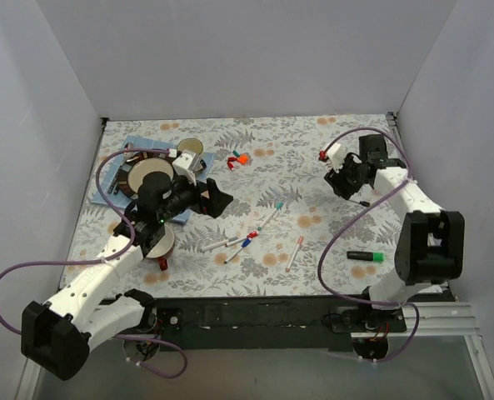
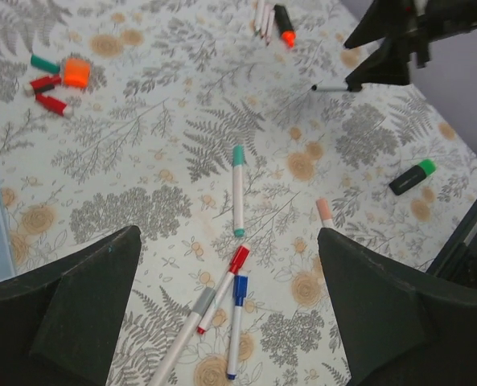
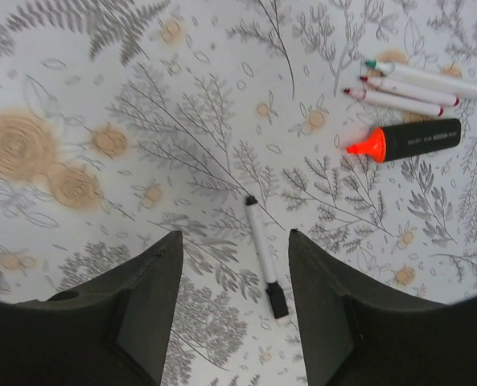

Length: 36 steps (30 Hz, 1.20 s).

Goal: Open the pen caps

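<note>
My left gripper point(image 1: 217, 200) point(image 2: 228, 235) is open and empty above the middle pens. Below it lie a pen with a teal cap point(image 2: 238, 154), one with a red cap point(image 2: 239, 259), one with a blue cap point(image 2: 240, 288) and a grey-banded pen point(image 2: 191, 315). A peach cap point(image 2: 325, 212) and a black marker's green cap point(image 2: 425, 167) lie to the right. Loose caps point(image 2: 61, 76) point(image 1: 237, 158), teal, orange and red, lie at the back. My right gripper point(image 1: 346, 179) point(image 3: 234, 237) is open above a thin white pen point(image 3: 260, 241) with a black cap point(image 3: 277, 299).
An uncapped orange-tipped black marker point(image 3: 407, 141) and three uncapped white pens point(image 3: 415, 87) lie near the right gripper. A blue tray point(image 1: 138, 143) with round dishes and a cup point(image 1: 190, 150) stands at the back left. Purple cables loop from both arms. White walls close in three sides.
</note>
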Each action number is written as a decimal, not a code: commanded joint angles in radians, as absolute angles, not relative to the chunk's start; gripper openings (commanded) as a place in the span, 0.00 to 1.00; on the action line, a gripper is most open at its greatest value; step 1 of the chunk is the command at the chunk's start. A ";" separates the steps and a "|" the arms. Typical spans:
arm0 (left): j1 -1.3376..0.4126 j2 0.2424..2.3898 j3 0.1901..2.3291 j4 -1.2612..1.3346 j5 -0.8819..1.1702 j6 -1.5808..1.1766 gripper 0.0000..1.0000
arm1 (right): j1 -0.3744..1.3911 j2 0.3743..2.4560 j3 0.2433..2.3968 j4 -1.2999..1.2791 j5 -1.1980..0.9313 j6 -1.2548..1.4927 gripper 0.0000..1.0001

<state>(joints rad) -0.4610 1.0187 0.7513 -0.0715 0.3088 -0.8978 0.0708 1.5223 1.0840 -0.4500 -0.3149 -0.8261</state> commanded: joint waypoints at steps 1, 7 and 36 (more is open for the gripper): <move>-0.459 0.928 0.747 0.011 0.336 -0.897 0.92 | 0.051 1.693 1.283 -0.669 -0.132 -0.960 0.60; -0.459 0.914 0.750 0.011 0.350 -0.900 0.93 | 0.051 1.911 1.486 -0.825 -0.066 -0.980 0.54; -0.457 0.948 0.756 0.006 0.379 -0.897 0.95 | 0.054 2.056 1.474 -0.838 -0.060 -0.988 0.36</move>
<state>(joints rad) -0.4610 0.9375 0.7467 0.0006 0.3561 -0.9051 0.0517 2.0521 1.5066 -0.8562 -0.0757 -0.9466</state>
